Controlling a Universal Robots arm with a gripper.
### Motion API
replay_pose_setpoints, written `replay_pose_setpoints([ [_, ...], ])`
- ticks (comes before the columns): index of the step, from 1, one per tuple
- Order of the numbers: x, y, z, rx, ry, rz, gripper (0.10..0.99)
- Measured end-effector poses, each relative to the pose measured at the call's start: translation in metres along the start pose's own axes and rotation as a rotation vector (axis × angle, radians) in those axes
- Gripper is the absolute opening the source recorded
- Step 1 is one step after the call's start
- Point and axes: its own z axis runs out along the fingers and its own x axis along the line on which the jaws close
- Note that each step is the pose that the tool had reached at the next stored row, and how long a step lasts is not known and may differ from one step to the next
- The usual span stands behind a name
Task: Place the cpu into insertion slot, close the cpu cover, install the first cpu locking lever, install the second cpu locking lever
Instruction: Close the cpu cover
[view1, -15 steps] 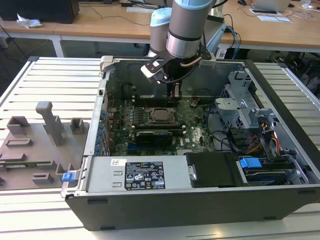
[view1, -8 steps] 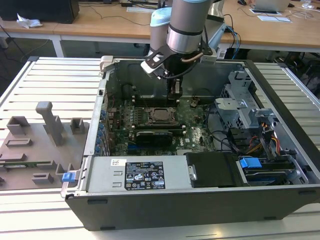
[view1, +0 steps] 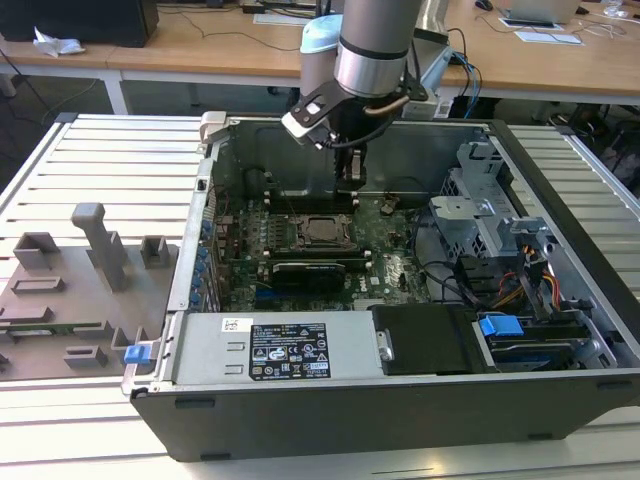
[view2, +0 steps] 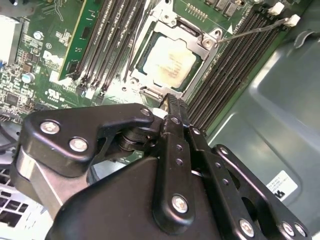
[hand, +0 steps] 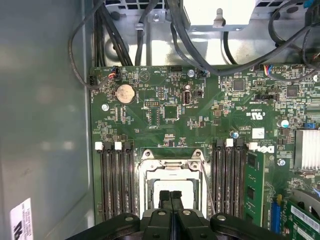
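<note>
Gripper (view2: 172, 102) hangs low inside the open computer case (view1: 400, 400), fingers pinched tight together and carrying nothing. My read is that they are paired up like that to make one slim tip, narrow enough to work between the memory slots (view2: 227, 65) and the socket. The tip hovers right at the edge of the insertion slot (view2: 134, 75), just off the board, not touching anything I can make out.

And the cpu (view2: 169, 62) is home: it sits flat in the slot, silver top up, with the cpu cover (hand: 172, 169) lying down around its rim, so the frame looks closed. One thin locking lever (view2: 250, 31) angles out from the socket corner across the memory slots. It looks unlatched, which likely explains why the arm is parked this close.
</note>
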Motion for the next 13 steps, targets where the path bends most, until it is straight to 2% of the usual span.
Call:
replay_pose_setpoints([
  [7,0.0003,-0.0007,-0.0125,0.0,-0.0001,0.0,0.106],
  [13,0.0003,-0.0007,-0.0128,0.0,0.0,0.0,0.106],
])
